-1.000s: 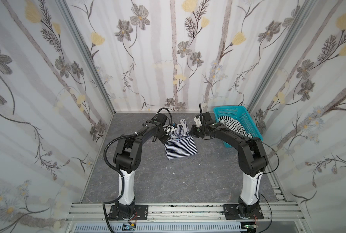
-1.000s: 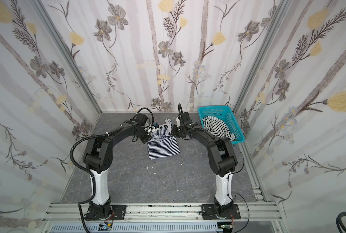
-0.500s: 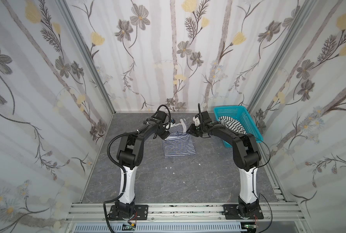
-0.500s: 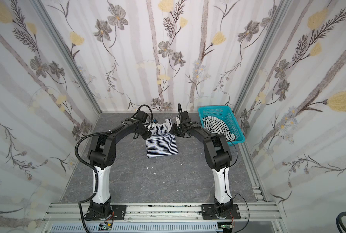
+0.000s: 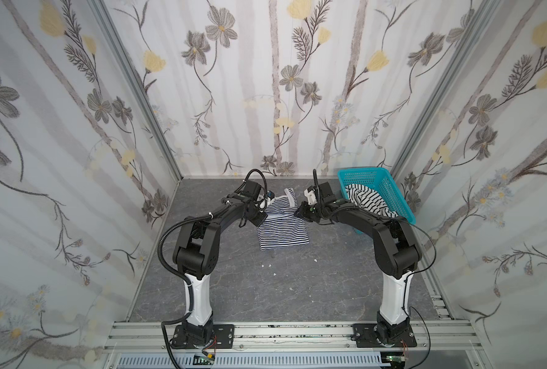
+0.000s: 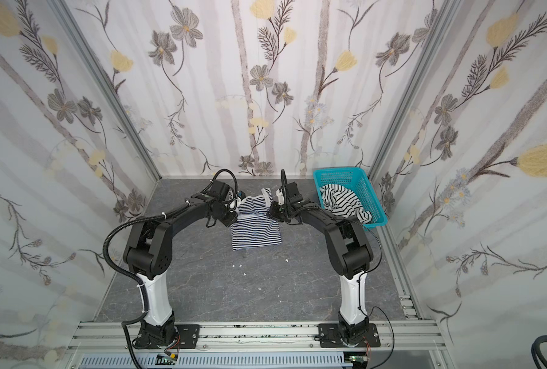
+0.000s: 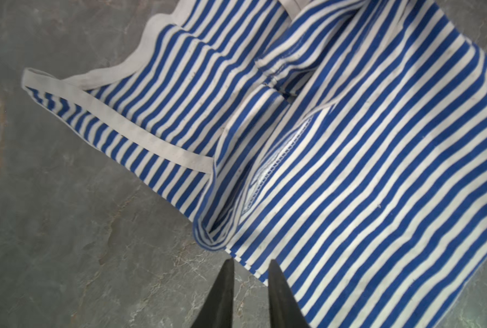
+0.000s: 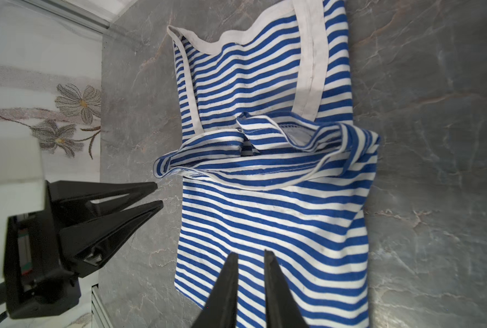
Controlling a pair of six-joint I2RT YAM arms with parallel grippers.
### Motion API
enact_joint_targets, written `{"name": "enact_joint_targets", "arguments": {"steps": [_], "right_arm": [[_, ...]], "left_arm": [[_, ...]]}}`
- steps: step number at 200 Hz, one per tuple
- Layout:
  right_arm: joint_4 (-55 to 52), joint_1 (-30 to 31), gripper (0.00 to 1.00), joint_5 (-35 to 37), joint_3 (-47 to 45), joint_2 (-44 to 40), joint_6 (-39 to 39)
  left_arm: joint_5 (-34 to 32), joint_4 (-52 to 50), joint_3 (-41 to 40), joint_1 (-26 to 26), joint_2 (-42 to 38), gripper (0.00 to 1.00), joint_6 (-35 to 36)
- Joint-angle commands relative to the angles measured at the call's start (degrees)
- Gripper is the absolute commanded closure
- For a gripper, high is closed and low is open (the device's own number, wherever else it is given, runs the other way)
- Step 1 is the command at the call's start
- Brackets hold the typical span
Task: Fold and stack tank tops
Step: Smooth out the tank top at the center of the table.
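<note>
Seen from my remote station: the finely striped tank top lies on the grey marbled desk at the centre of both top views, straps toward the upper edge of the frame, with a rumpled fold of cloth running across its middle. My left tool sits at the lower centre of the left wrist view, its black fingers a narrow gap apart and holding nothing, tips at the cloth's edge; I cannot say from this angle whether they touch the fabric. My right tool shows at the lower centre of the right wrist view, likewise narrowly parted and empty, poised over the striped body of the garment. In that same view the left tool appears at the left of the frame, pointing at the end of the fold. The wider-striped tank top lies heaped in the teal basket, right of centre in both top views, in the desk's far corner
</note>
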Motion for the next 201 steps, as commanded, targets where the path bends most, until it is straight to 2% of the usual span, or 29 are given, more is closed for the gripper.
{"name": "enact_joint_targets", "arguments": {"steps": [1, 89, 157, 201], "right_arm": [[1.29, 0.26, 0.88, 0.96, 1.82, 1.91, 0.44], [-7.45, -0.09, 0.89, 4.98, 15.48, 11.05, -0.43], [-2.78, 0.56, 0.86, 4.89, 8.32, 2.95, -1.70], [-4.61, 0.60, 0.88, 5.12, 7.52, 5.24, -2.18]], "left_arm": [[1.33, 0.81, -0.19, -0.11, 1.04, 0.85, -0.16], [-2.23, 1.55, 9.93, 0.01, 10.84, 0.81, -1.47], [-4.00, 2.08, 12.24, 0.73, 13.82, 0.78, -2.90], [-7.26, 2.20, 14.02, 1.06, 15.82, 0.79, -4.03]]}}
